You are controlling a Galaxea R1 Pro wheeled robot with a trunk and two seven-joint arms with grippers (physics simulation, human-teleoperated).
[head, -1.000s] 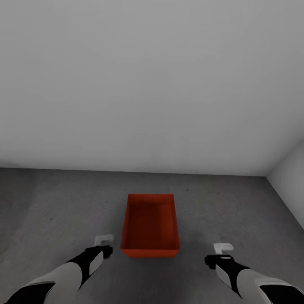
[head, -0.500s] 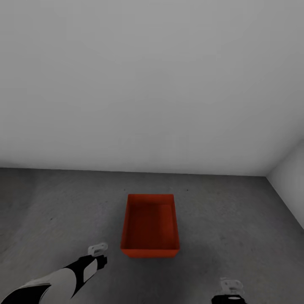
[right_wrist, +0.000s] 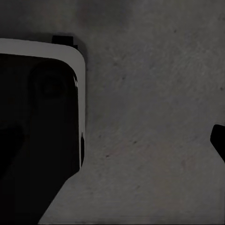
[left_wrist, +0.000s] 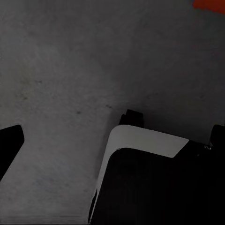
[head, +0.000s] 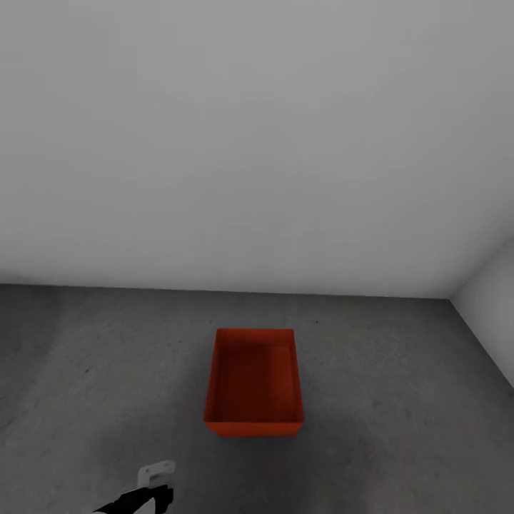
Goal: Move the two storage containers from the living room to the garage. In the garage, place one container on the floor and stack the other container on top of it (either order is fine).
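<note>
Both arms pulling back toward me: a second ago they were flanking the storage container (head: 253, 382), now just my left fingers (head: 155, 472) are poking in at 7 o'clock of the head view, right arm already dropped out of frame. Container isn't moving, sitting upright and open on the garage floor (head: 93, 371) at centre, short side facing me, apart from the back wall (head: 257, 143). Reading that as: this one is placed, stacking still pending.

Left fingers are empty, well apart from the bin; can't tell how wide they're spread. Right wrist view is looking at bare concrete with a dark fingertip (right_wrist: 218, 138) at the edge, spread also unclear.

Clearance: open floor at 9 o'clock, side wall (head: 492, 314) closing in at 3 o'clock.
</note>
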